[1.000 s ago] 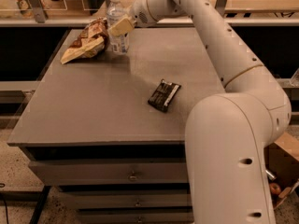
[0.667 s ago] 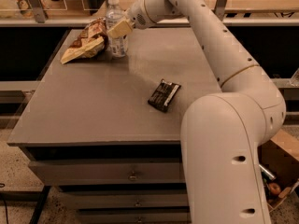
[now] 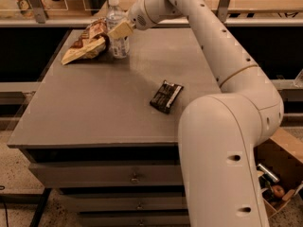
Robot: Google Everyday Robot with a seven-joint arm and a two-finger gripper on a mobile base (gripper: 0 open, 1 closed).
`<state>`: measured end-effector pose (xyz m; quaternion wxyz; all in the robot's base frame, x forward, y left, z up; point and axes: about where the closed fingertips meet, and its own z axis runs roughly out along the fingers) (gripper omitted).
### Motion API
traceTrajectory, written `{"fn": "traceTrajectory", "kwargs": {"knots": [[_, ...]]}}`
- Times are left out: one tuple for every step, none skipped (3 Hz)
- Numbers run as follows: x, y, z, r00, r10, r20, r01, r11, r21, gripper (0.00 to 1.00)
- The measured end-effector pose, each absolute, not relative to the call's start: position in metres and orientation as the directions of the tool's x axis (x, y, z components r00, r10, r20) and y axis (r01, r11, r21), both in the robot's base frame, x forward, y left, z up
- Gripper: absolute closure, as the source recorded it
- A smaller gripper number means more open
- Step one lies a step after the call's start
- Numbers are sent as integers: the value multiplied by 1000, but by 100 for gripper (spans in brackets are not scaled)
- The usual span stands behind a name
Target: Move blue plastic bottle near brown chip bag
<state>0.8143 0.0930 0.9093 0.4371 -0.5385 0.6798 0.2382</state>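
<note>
The blue plastic bottle (image 3: 115,21), clear with a white cap, stands upright at the far left of the grey table (image 3: 94,108). The brown chip bag (image 3: 85,45) lies just left of it, touching or nearly touching its base. My gripper (image 3: 120,30) reaches in from the right, and its cream fingers are open around the bottle's middle. The arm runs from the lower right up across the table's right side.
A small flat black wrapper (image 3: 166,96) lies right of the table's middle. Drawers sit under the table's front edge. A shelf rail with posts runs behind the table. An open cardboard box (image 3: 280,174) with odds and ends stands on the floor at the lower right.
My gripper has opened, and the bottle is still close to the chip bag. The wrapper and bag have not moved.
</note>
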Motion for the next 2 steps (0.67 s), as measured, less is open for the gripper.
{"fn": "traceTrajectory", "kwargs": {"knots": [[814,94,908,-43,-530,-847,-943,300,-140,0],[814,92,905,-55,-537,-842,-946,297,-128,0]]}}
